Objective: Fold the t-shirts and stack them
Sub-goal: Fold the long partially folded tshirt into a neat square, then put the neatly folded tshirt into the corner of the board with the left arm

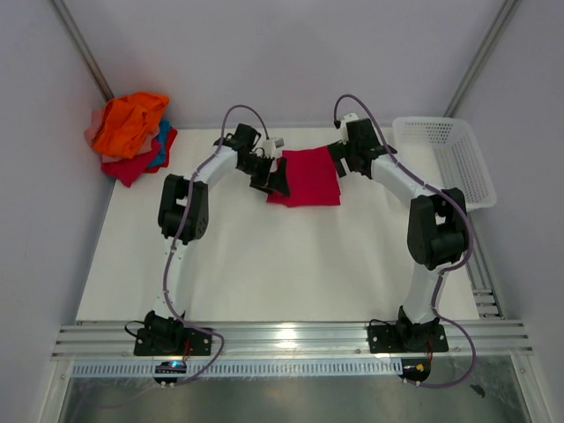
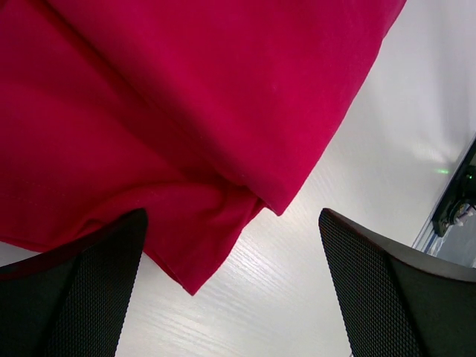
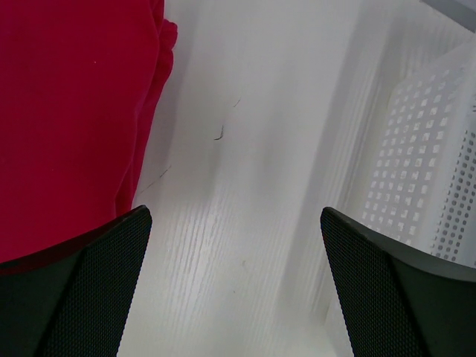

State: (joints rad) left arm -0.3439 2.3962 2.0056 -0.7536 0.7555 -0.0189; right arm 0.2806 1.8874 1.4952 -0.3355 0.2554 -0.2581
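Note:
A crimson t-shirt [image 1: 308, 176] lies folded into a rough rectangle at the far middle of the table. My left gripper [image 1: 275, 182] is open at its left edge; in the left wrist view the shirt [image 2: 171, 111] fills the upper left and a loose corner hangs between my open fingers [image 2: 82, 290]. My right gripper [image 1: 337, 163] is open at the shirt's right edge; the right wrist view shows the shirt's edge [image 3: 67, 111] at the left, bare table between the fingers [image 3: 394, 297]. A pile of other t-shirts [image 1: 130, 134], orange on top with red, blue and pale pink under it, sits at the far left corner.
A white plastic mesh basket [image 1: 445, 159] stands at the far right of the table, also in the right wrist view [image 3: 420, 149]. Grey walls close the far side and both sides. Metal rails run along the near edge [image 1: 291, 339].

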